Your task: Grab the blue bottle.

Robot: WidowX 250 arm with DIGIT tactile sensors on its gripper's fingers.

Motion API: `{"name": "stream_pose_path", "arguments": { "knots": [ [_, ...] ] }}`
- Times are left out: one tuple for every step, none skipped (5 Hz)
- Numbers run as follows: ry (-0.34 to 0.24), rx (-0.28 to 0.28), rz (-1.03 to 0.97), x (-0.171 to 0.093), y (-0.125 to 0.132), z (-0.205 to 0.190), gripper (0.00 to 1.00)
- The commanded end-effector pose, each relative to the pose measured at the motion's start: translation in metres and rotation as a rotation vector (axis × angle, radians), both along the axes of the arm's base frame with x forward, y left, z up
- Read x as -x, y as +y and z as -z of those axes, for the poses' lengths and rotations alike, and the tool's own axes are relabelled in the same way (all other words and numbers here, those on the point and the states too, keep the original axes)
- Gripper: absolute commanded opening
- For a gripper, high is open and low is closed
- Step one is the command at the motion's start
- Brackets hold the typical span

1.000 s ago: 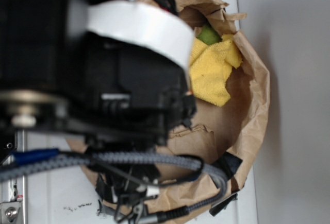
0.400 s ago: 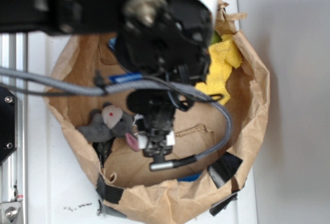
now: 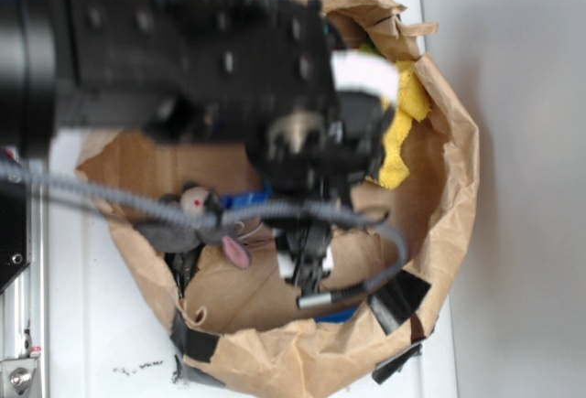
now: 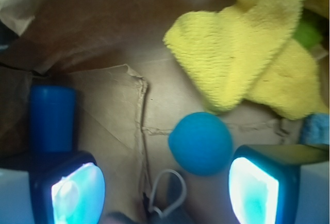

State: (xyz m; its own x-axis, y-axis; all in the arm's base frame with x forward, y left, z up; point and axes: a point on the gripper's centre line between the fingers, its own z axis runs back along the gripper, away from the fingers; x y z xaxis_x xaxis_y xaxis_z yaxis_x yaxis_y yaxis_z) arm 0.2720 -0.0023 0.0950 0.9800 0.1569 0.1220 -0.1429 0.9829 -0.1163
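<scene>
My pincer (image 4: 165, 188) is standing wide open, its two glowing pads (image 4: 77, 193) far apart at the bottom corners of the wrist view, gripping nothing. The blue bottle (image 4: 51, 118) is lying just above my left-hand pad in that view, its end running under the pad's edge; I am not able to tell whether they are touching. A round blue ball (image 4: 200, 142) is sitting between the pads, nearer the right-hand one and apart from it. A yellow cloth (image 4: 242, 54) is bunching up beyond the ball, with something green (image 4: 308, 32) peeking out at the cloth's edge.

In the exterior view my arm is blurring across the paper bag (image 3: 458, 169) and covering most of its floor. Only a sliver of the bottle (image 3: 245, 200) is showing there, beside the black tape at the bag's rim, away from the grey toy mouse (image 3: 197, 220). The ball is hidden in that view, and the pincer's tips are too dark to read. The bag is resting on a white surface (image 3: 82, 325).

Compared with a moment ago, my arm is reaching further over the bag, now covering more of the cloth, and the mouse is keeping its place.
</scene>
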Motion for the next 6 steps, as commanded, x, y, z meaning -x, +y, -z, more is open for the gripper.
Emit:
{"name": "stream_pose_path", "arguments": {
  "knots": [
    [-0.019,0.094,0.011,-0.008,-0.037,0.008,1.00],
    [-0.001,0.230,-0.003,-0.013,-0.045,0.000,1.00],
    [-0.028,0.293,-0.003,-0.015,-0.049,0.000,1.00],
    [-0.052,0.306,0.013,-0.017,-0.053,-0.001,1.00],
    [-0.052,0.306,0.013,-0.017,-0.053,-0.001,1.00],
    [-0.052,0.306,0.013,-0.017,-0.053,-0.001,1.00]
  ]
}}
